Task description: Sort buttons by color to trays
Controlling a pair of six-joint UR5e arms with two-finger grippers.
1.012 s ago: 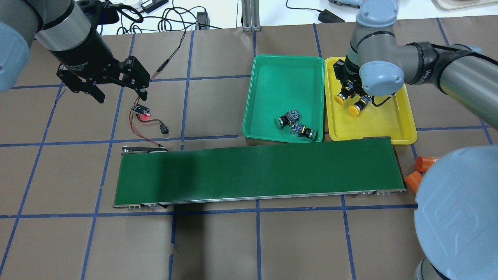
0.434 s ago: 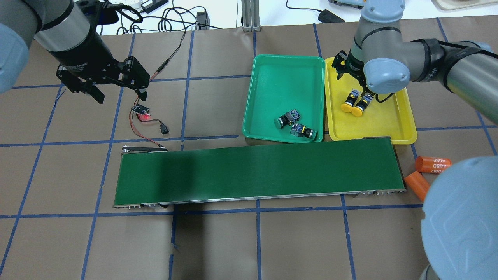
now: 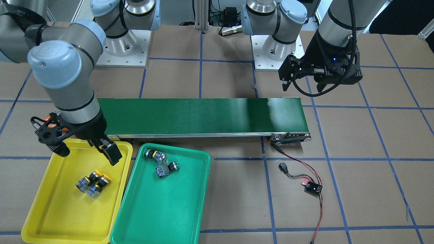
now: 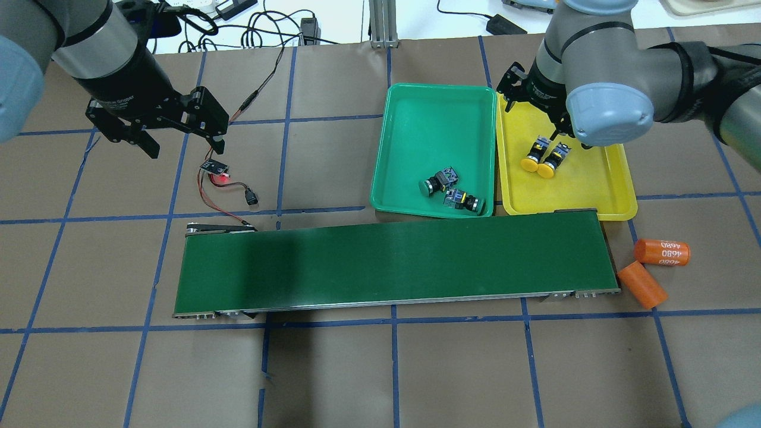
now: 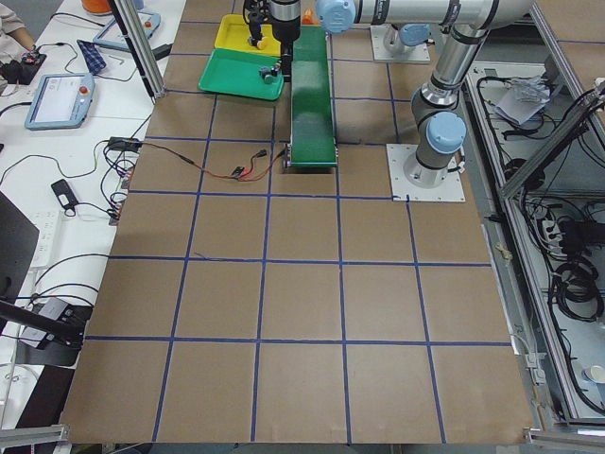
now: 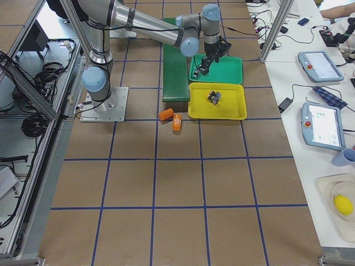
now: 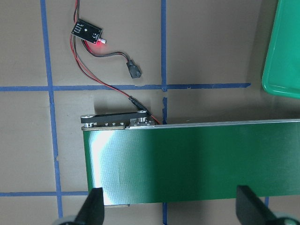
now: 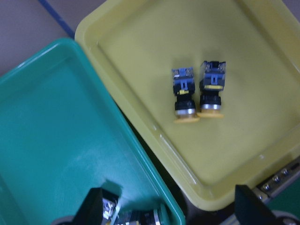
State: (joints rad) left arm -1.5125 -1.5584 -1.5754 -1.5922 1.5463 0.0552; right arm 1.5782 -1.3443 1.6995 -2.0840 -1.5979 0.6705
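Beneath the right gripper [image 3: 88,153], on the floor of the yellow tray [image 3: 51,210], two yellow buttons [image 3: 92,182] lie side by side, touching each other and clear of the gripper. Two green buttons [image 3: 161,163] lie in the green tray [image 3: 159,210] just beside it, at the end nearest the conveyor belt [image 3: 203,115]. Two orange cylinders [image 4: 654,270] lie off the belt's end. The right gripper's jaws are spread wide and hold nothing; the left gripper [image 4: 183,141], likewise wide and empty, hangs well apart, near a small wired board [image 4: 215,168]

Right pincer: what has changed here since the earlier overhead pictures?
The right pincer let go of a yellow button in the yellow tray, opened and rose away. That button now lies against the other yellow one. Left pincer and green buttons stayed put.
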